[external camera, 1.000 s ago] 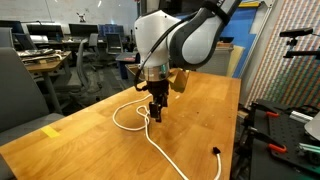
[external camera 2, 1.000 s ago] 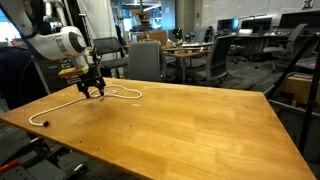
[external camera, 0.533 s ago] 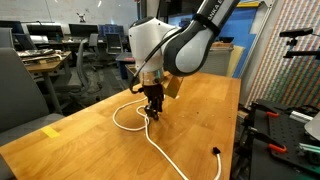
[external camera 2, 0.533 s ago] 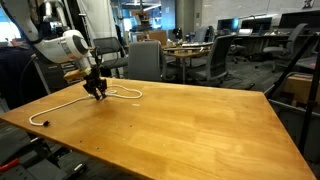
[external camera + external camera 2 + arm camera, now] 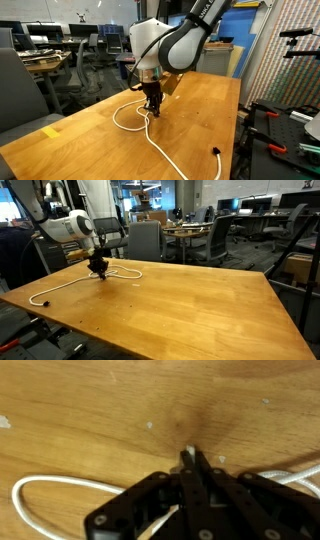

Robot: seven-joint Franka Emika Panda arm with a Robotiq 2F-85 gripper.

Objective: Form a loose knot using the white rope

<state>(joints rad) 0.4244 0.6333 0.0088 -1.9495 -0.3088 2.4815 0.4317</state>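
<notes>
The Robotiq gripper (image 5: 152, 109) stood low over the wooden table (image 5: 205, 105), pointing straight down at the white rope (image 5: 162, 148). In the wrist view its fingers (image 5: 190, 478) were pressed together with no gap between them, and a small bit of white showed right at their tips. They therefore looked closed on a strand of the rope rather than empty. The rope lay on the tabletop. In an exterior view it curved in an open loop (image 5: 118, 118) beside the gripper, passed beneath it, and ran on toward the near edge of the table, where it ended in a dark tip (image 5: 216, 152). In an exterior view the gripper (image 5: 99, 270) sat where a long tail of the rope (image 5: 60, 287) met a smaller loop (image 5: 125, 276). Whether the strands crossed under the fingers could not be told, and no knot had been formed yet. The step in hand appeared to be carrying the pinched strand across the loop to make the crossing. The next move would call for a slight lift and a slow drag of the strand over the loop. The light cord would likely slide on the smooth wood, so a quick pull could flatten the loop.
</notes>
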